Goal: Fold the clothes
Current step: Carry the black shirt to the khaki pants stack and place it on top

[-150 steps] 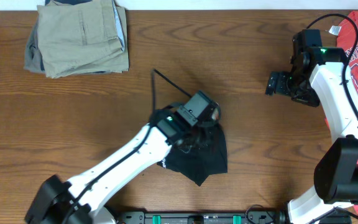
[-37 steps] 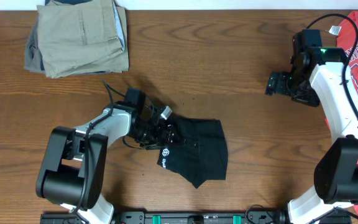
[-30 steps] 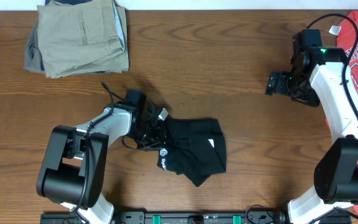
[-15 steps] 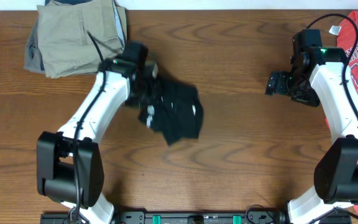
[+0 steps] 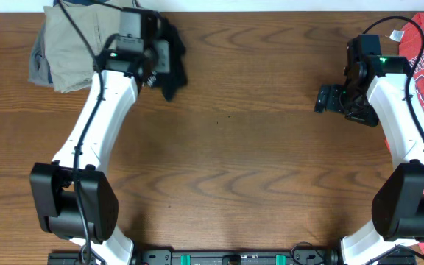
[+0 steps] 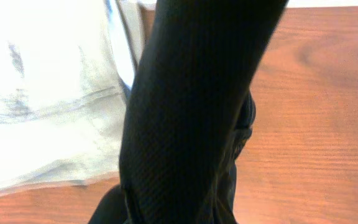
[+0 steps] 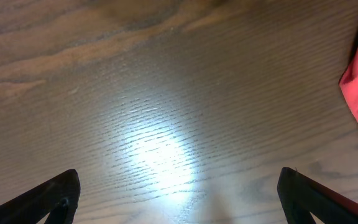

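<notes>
Seeing right gripper (image 7: 179, 183) spread wide, empty, above bare table (image 5: 234, 147) at right | seeing black T-shirt (image 5: 175, 70) bunched compact, held hanging by left gripper (image 5: 162, 60), far left just beside khaki trousers (image 5: 72, 51) | judging setting-down remaining, tidy fold unconfirmed | failing to make out left fingers or fold lines under dark cloth

Left arm (image 5: 98, 118) stretched from its lower-left base to the upper left of the overhead frame. Left gripper (image 5: 155, 53) clamped on black T-shirt (image 5: 174, 73); its fingers are hidden by cloth in the wrist view. Right arm (image 5: 397, 121) bent along the right edge, right gripper (image 5: 324, 98) pointing down, fingers (image 7: 58, 193) spread wide, holding nothing.
</notes>
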Available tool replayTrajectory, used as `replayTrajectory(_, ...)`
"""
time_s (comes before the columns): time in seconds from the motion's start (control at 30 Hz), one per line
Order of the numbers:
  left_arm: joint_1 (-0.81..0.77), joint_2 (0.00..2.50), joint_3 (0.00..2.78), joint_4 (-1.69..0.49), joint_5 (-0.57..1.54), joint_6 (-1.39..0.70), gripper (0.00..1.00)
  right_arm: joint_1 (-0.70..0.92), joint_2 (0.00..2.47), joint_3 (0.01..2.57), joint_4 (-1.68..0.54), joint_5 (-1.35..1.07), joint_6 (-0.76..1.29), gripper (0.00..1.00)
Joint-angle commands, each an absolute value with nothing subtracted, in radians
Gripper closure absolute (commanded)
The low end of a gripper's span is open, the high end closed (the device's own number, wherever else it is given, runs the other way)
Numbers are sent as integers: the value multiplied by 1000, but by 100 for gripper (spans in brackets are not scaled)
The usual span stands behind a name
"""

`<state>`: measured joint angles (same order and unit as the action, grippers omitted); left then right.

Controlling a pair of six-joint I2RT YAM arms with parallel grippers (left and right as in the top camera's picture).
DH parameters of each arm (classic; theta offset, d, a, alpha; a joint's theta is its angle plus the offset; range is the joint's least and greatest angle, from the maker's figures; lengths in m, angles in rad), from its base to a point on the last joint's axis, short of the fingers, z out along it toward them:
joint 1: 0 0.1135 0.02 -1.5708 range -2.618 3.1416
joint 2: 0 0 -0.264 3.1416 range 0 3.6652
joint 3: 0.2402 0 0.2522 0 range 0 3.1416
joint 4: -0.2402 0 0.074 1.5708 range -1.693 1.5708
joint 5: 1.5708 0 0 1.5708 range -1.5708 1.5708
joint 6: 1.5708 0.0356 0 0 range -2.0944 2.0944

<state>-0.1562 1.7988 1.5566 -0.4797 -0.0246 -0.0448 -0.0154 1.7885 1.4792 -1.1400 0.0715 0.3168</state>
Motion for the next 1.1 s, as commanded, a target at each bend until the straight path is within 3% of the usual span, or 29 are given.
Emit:
replayTrajectory(0.0, -114, 1803, 1594, -417, -65, 7, 94, -13, 1771, 1489, -1141, 75, 302, 1)
replayTrajectory(0.83, 53, 1903, 1640, -187, -65, -28, 92, -13, 1771, 1489, -1141, 75, 302, 1)
replayTrajectory(1.07, 131, 2022, 1640, -76, -156, -194, 90, -13, 1771, 1489, -1141, 75, 302, 1)
